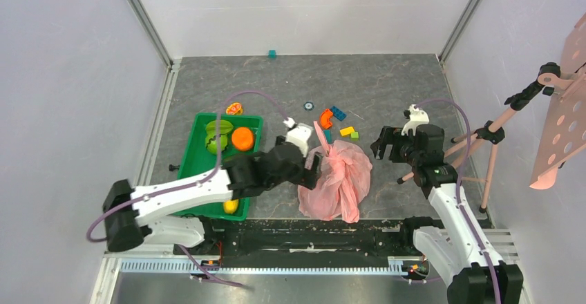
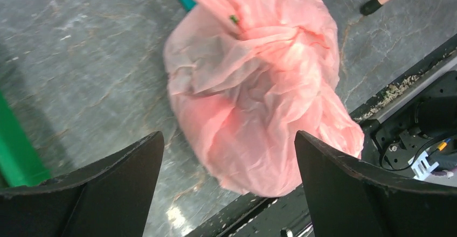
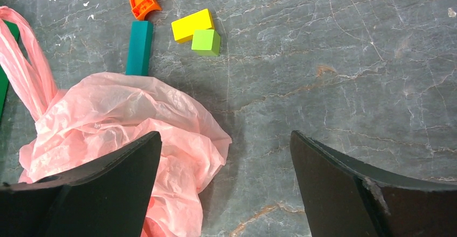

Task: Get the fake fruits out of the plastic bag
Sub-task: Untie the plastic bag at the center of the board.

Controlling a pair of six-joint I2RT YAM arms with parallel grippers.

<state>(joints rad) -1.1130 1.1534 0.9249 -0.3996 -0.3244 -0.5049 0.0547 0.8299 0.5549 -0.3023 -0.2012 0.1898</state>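
Note:
The pink plastic bag [image 1: 338, 176] lies crumpled and bunched shut on the grey table near its front edge, with its loop handle toward the back. The fake fruits are in the green tray. Only a redder patch shows through the bag in the left wrist view [image 2: 293, 54]. My left gripper [image 1: 313, 169] is open and empty at the bag's left side, and its jaws frame the bag [image 2: 253, 102] from above. My right gripper [image 1: 385, 145] is open and empty just right of the bag, over bare table, with the bag [image 3: 118, 124] under its left finger [image 3: 108, 188].
A green tray [image 1: 197, 159] at the left holds an orange ball [image 1: 242, 138], a green fruit and a yellow fruit [image 1: 231, 207]. Coloured blocks [image 1: 335, 117] lie behind the bag. A pink tripod [image 1: 484, 138] stands at the right. A black rail [image 1: 311, 231] runs along the front edge.

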